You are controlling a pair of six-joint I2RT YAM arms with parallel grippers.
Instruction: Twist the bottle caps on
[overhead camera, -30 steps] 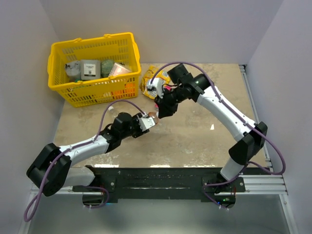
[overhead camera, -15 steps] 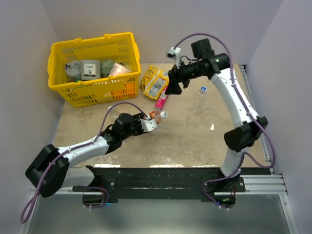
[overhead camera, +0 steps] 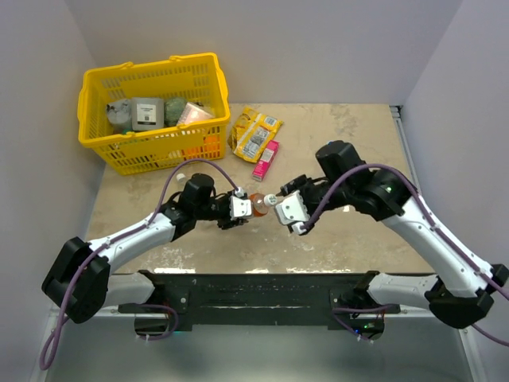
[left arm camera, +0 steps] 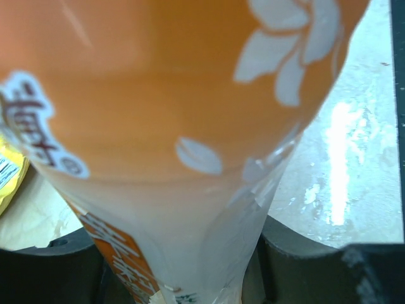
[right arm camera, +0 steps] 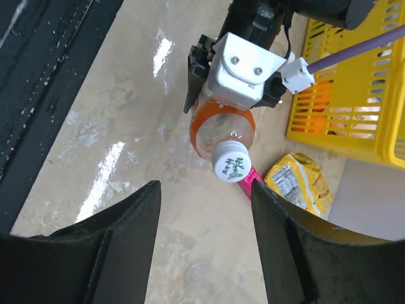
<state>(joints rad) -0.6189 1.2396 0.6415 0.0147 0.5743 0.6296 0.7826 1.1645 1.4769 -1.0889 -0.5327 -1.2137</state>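
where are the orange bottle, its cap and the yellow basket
orange bottle [right arm camera: 219, 125], right wrist view, on its orange body
cap [right arm camera: 230, 166], right wrist view, middle of its white top
yellow basket [overhead camera: 147, 155], top external view, on its near wall

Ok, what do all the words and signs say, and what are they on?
Nothing is clear enough to quote.
Orange bottle: white characters on the label, cut off and blurred.
Bottle cap: a green mark, too small to read.
Yellow packet: a panel of tiny print, unreadable.
Grey box in the yellow basket: a dark square label, too small to read.
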